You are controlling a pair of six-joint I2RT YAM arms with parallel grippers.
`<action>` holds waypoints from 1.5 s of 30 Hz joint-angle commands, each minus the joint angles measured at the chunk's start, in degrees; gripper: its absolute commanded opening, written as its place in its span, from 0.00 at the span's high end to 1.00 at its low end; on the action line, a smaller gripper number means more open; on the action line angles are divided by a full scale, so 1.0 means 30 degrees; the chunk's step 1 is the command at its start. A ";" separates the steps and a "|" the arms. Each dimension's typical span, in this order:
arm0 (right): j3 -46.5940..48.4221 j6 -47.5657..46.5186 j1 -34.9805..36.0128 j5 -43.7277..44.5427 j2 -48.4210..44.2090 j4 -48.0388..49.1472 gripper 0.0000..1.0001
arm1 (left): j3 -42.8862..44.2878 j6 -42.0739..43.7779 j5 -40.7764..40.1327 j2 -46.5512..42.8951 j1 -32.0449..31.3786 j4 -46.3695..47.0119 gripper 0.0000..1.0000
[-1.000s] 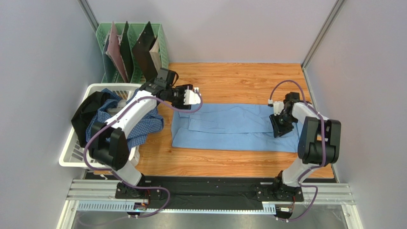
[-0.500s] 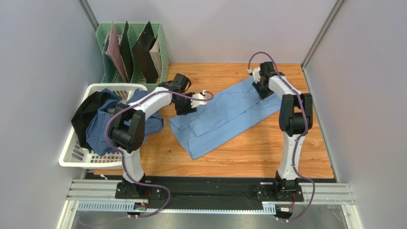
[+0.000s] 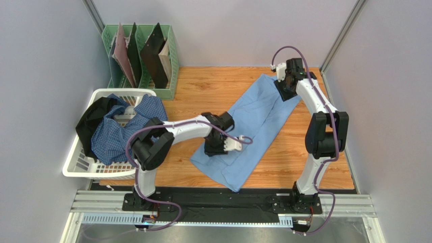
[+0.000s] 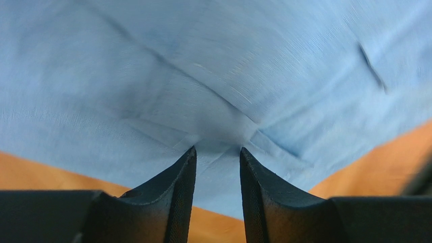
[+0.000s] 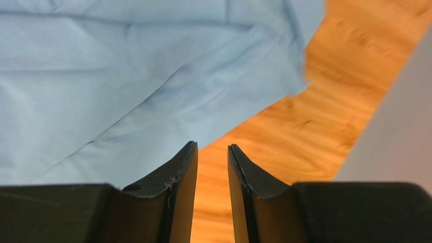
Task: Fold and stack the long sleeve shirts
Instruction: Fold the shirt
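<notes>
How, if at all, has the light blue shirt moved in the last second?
Yes. The light blue shirt has swung from lying crosswise to slanting, its left end pulled away from the green rack toward the front.

Bright, even light from above fills the top view, which is sharp; only soft shadows lie on the wooden surface (image 3: 213, 86) beside the light blue shirt (image 3: 258, 114). Both wrist views smear the shirt and the wood grain, while the dark jaws are crisp.
</notes>
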 commanded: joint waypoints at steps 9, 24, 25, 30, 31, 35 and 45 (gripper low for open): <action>-0.2290 0.2103 0.0792 -0.2323 0.2419 -0.0814 0.68 | 0.0914 -0.6148 0.8418 -0.3818 -0.1281 -0.0736 0.50; 0.6760 0.3243 0.3019 -0.2732 0.9249 -0.1661 0.70 | -0.0523 -0.7709 1.0089 -1.0440 0.8803 0.0469 0.13; 0.7375 0.3274 0.2990 -0.2731 0.9193 -0.1896 0.70 | -0.0262 -0.7358 0.9944 -1.0560 0.9039 0.0265 0.01; 0.7120 0.2692 0.2494 -0.3867 0.6446 -0.2834 0.62 | 0.0881 -0.5072 0.9181 -1.0446 0.9305 0.0058 0.01; 0.6654 0.2427 0.2376 -0.4192 0.5627 -0.2923 0.60 | 0.1522 -0.4953 0.9674 -1.0386 0.9305 0.0203 0.01; 0.3930 -0.0176 0.1673 -0.6682 0.0596 -0.3362 0.34 | 0.2053 -0.5478 1.2805 -1.0416 0.9276 0.2779 0.01; -0.6617 -0.8385 0.2108 -0.8009 -0.4430 -0.2082 0.20 | 0.5313 -0.1442 0.9542 -0.2334 0.4682 0.0662 0.01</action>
